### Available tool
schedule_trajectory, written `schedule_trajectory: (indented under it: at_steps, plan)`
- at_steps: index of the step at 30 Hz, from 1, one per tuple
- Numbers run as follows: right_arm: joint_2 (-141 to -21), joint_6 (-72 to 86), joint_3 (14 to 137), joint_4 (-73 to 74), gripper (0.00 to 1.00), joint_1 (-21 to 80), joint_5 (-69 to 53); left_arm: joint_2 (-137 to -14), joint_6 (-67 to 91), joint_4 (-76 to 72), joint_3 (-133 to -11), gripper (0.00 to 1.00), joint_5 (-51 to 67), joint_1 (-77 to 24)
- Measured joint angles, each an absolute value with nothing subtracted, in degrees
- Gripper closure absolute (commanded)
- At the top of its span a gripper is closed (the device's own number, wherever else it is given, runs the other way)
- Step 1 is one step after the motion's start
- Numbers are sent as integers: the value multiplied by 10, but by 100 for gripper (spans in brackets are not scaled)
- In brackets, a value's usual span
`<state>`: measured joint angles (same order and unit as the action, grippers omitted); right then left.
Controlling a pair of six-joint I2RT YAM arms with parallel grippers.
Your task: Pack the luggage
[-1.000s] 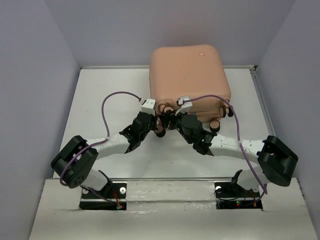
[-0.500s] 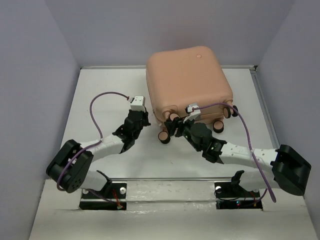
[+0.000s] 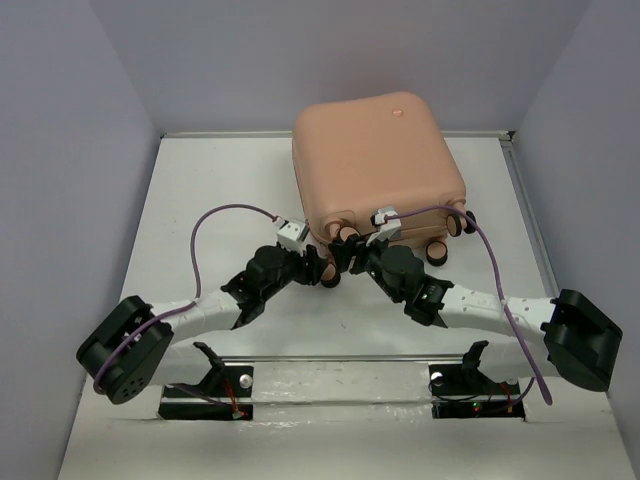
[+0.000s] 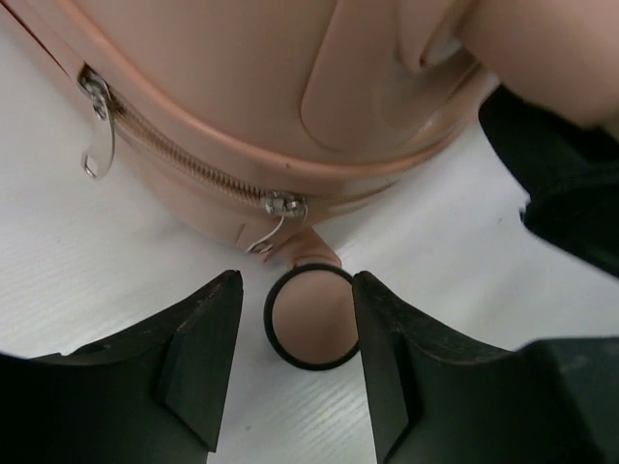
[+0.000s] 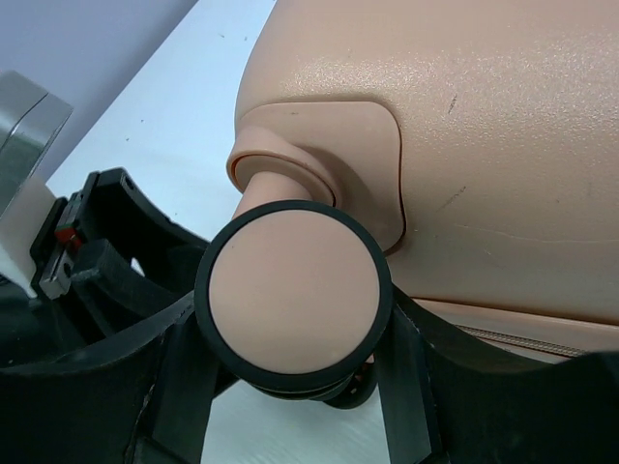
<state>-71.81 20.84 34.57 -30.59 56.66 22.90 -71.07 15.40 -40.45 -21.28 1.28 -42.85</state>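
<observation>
- The peach-pink suitcase (image 3: 375, 160) is laid flat at the far edge of the bench (image 3: 200, 190).
- The left tool (image 4: 297, 300) is released, with a first caster wheel (image 4: 311, 317) between its fingers.
- A second caster wheel (image 5: 293, 295) is grasped by the right tool (image 5: 290, 324).

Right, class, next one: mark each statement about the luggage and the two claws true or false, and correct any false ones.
1. The luggage is zipped closed. True.
2. The left claw is clamped on a zipper pull. False: it is open, with its fingers on either side of the lower caster wheel.
3. The right claw has the upper caster wheel gripped between its fingers. True.
4. The luggage stands upright on its wheels. False: it lies flat on the table, with its wheels facing the arms.
</observation>
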Motion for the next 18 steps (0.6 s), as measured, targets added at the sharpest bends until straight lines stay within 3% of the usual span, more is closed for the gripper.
schedule_trajectory:
  at_steps: [9,10,11,12,13,18]
  plan:
    - [-720,209,350,-299,93,566,226,-783,151,-400,-283,47,-54,-438]
    - [-721,209,351,-299,93,566,226,-783,151,-396,-285,53,-59,-441]
    - [-722,210,351,-300,93,566,225,-783,150,-392,-289,77,-64,-443]
    - [-724,210,351,-301,93,566,225,-783,150,-389,-290,77,-64,-444]
    - [-725,210,352,-303,93,566,225,-784,150,-387,-292,94,-69,-447]
    - [-729,213,352,-308,93,566,225,-783,143,-357,-304,94,-96,-457]
